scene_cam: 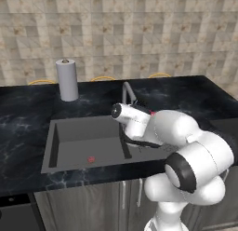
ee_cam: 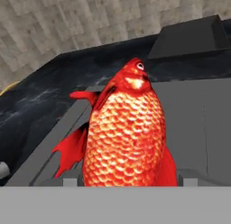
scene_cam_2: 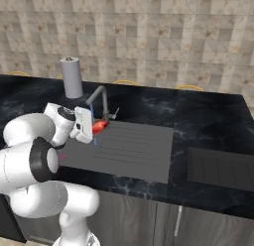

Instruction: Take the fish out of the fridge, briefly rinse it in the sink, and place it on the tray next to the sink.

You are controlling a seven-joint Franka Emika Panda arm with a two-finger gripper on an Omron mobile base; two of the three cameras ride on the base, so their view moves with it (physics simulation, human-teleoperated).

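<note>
On the dark marbled tabletop point(scene_cam: 28, 113), a grey paper-towel roll point(scene_cam: 67, 79) stands upright at about 10 o'clock from the sink point(scene_cam: 83, 141), well apart from it and near the tiled wall point(scene_cam: 139, 30). In the sink's basin a tiny red dot point(scene_cam: 91, 159) lies on the floor toward 6 o'clock. The faucet point(scene_cam: 128, 92) rises at the basin's 1 o'clock corner, just behind the arm's wrist. In the right base view the gripper point(scene_cam_2: 94, 126) hangs over the ribbed drainboard point(scene_cam_2: 131, 148), just in front of the faucet point(scene_cam_2: 99, 98), and the fish point(scene_cam_2: 100, 126) shows as a small red shape at its tip, clear of the drainboard. The hand view shows the fish point(ee_cam: 126, 137) close up, scales bright orange-red, head and eye pointing to 12 o'clock, fins spreading toward 9 o'clock; its lower body sits between the fingers point(ee_cam: 70, 181), which are closed in on it from both sides, only their tips visible at 7 and 5 o'clock. Beyond the fish lies the grey drainboard point(ee_cam: 198, 128). Farther right, at 3 o'clock from the drainboard and apart from it, a dark flat tray point(scene_cam_2: 221, 168) lies on the tabletop, with nothing on it.
</note>
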